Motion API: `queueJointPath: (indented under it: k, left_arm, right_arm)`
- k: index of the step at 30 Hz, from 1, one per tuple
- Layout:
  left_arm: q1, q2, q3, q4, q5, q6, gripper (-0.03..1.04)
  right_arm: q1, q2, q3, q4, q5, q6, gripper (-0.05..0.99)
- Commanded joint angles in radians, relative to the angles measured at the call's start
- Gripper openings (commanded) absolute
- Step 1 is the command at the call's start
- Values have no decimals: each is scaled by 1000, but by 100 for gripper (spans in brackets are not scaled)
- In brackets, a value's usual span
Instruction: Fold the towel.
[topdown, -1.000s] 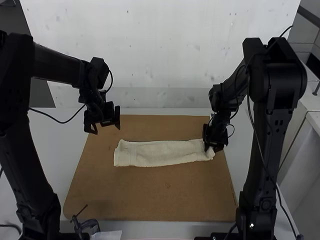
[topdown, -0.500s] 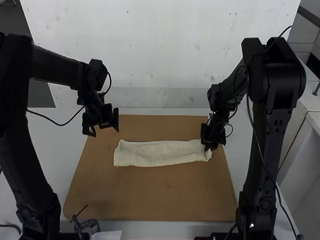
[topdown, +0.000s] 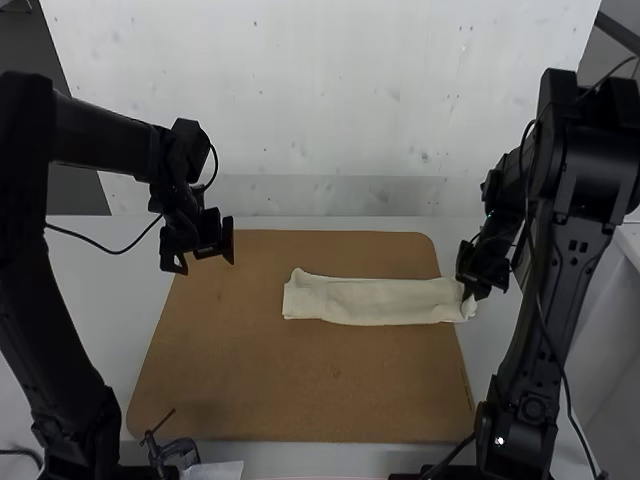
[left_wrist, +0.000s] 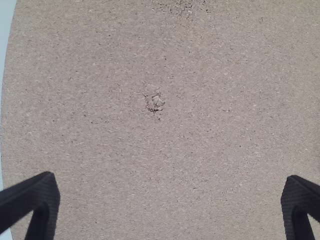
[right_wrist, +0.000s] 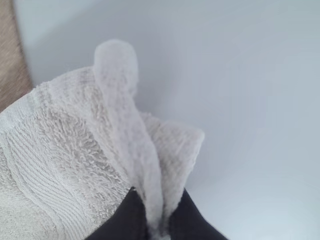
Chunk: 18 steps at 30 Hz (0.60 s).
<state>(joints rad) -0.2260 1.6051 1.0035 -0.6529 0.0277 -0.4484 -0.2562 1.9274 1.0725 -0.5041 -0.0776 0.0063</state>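
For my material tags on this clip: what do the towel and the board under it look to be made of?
The towel: cream terry cloth, probably cotton, with looped pile and a ribbed woven band. The board: matte brown, flecked surface, likely cork or fibreboard; it could be either.

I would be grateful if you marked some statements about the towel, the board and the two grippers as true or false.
1. The right gripper is closed on an end of the towel. True.
2. The left gripper also holds the towel. False: its fingers are spread wide above the brown board.
3. The towel lies as a long, narrow strip. True.
4. The towel is bright red. False: it is cream-coloured.
5. The gripped end of the towel reaches past the board's edge. True.
6. The whole towel is off the board. False: most of it lies on the board.
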Motion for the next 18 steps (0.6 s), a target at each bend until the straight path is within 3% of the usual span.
queueJointPath:
  k: [1, 7, 12, 18]
  left_arm:
    - [10, -45, -5, 7, 11, 20, 101]
    - [14, -53, -19, 19, 11, 22, 101]
    - [25, -56, -28, 19, 9, 30, 101]
    - [53, -66, -39, 21, 8, 42, 101]
  right_arm:
    - [-37, -39, 64, -25, 32, -46, 2]
    - [112, -94, 10, -33, 35, -11, 2]
    - [383, -134, 7, -39, 79, 121, 2]
    - [643, -91, 116, -109, 122, 245, 2]
